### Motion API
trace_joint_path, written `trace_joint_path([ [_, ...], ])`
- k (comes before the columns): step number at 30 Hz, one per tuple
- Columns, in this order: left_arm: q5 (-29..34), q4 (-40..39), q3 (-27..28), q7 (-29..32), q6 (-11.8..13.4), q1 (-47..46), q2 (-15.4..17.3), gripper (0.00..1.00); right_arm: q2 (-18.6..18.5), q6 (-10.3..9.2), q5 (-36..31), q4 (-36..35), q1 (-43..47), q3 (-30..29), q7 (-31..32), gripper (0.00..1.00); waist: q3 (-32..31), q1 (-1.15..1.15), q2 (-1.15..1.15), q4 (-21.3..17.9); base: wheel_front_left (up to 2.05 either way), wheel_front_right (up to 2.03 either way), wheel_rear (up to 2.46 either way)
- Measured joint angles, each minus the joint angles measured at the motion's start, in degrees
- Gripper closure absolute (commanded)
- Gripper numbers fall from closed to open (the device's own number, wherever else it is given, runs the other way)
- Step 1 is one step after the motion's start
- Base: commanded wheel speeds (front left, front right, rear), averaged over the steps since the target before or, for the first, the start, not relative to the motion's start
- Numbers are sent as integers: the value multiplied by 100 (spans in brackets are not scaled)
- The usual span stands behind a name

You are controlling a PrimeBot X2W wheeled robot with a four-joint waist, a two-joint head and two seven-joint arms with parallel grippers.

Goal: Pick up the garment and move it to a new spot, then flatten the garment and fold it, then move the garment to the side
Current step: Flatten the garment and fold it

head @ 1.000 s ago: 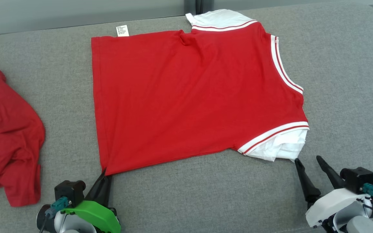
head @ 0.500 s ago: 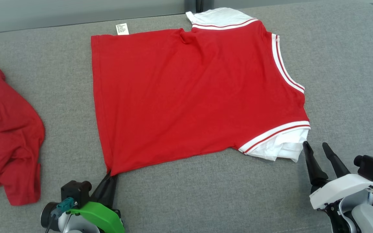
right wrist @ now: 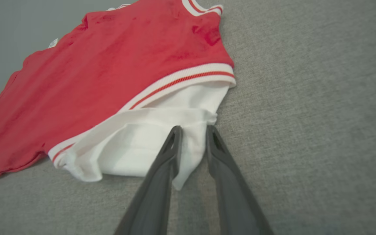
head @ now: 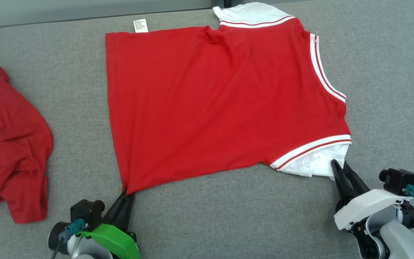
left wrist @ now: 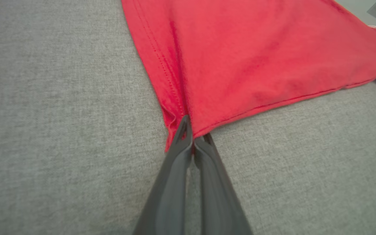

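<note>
Two grips: left gripper (head: pixel 124 192) pinches the T-shirt (head: pixel 210 100) at 7 o'clock; right gripper (head: pixel 339 164) straddles the white sleeve (head: pixel 318 164), clamp unclear, should squeeze firmly.

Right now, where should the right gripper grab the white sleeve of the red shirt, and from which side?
Pinch the white sleeve at its near corner, coming in low from the robot's side along the grey fabric surface. That corner sticks out loose beyond the red shirt body, and the right gripper has a finger on either side of it.
</note>
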Motion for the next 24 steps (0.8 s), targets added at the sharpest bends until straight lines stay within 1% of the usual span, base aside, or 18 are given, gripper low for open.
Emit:
trace_joint_path([
  [1,0,5,9,0,-11,0,-2,100,3,7,1,34,-10,0,2,66,-1,0,0,-3,0,0,0],
  [2,4,12,18,0,-12,0,-7,100,8,15,1,63,-19,0,3,64,-1,0,0,-8,0,0,0],
  [3,25,18,29,0,-12,0,-15,100,11,30,1,90,-30,0,3,65,-3,0,0,-13,0,0,0],
  [4,48,23,40,0,-13,0,-23,100,13,32,1,112,-42,2,2,69,-5,0,0,-19,0,0,0],
  [5,57,30,52,0,-16,0,-30,100,14,51,0,134,-52,4,1,69,-8,0,0,-24,0,0,0],
  [7,57,47,79,1,-21,0,-48,100,13,54,-1,163,-75,10,-3,66,-15,0,0,-36,0,0,0],
  [9,59,66,104,0,-55,0,-62,100,13,54,-3,169,-78,11,-9,59,-21,0,0,-47,0,0,0],
  [12,76,93,137,0,-63,1,-74,100,13,55,-11,178,-78,10,-49,58,-26,0,0,-65,0,0,0],
  [14,96,110,153,0,-64,1,-75,100,13,56,-35,181,-77,11,-54,62,-27,0,0,-79,0,0,0],
  [15,97,112,172,0,-64,3,-76,100,13,74,-48,181,-77,16,-54,68,-26,0,0,-87,0,0,0],
  [16,97,112,198,0,-64,4,-77,100,14,102,-49,181,-78,30,-55,71,-22,0,0,-100,0,0,0],
  [18,99,123,202,0,-70,3,-79,100,21,103,-54,189,-77,27,-64,73,-17,0,0,-122,0,0,0],
  [19,100,126,207,0,-71,3,-80,100,19,103,-63,197,-77,26,-65,73,-15,0,0,-129,0,0,0],
  [20,102,130,212,-1,-78,3,-82,100,19,103,-73,203,-77,26,-79,69,-13,0,0,-136,0,0,0],
  [21,102,130,212,-1,-78,3,-82,100,19,103,-73,203,-77,26,-79,69,-13,0,0,-136,0,0,0],
  [22,115,134,223,-1,-109,3,-85,100,19,103,-91,207,-77,26,-105,72,-11,0,0,-141,0,0,0],
  [24,151,140,246,-1,-114,3,-91,100,21,104,-100,207,-77,26,-105,72,-6,0,0,-152,0,0,0],
])
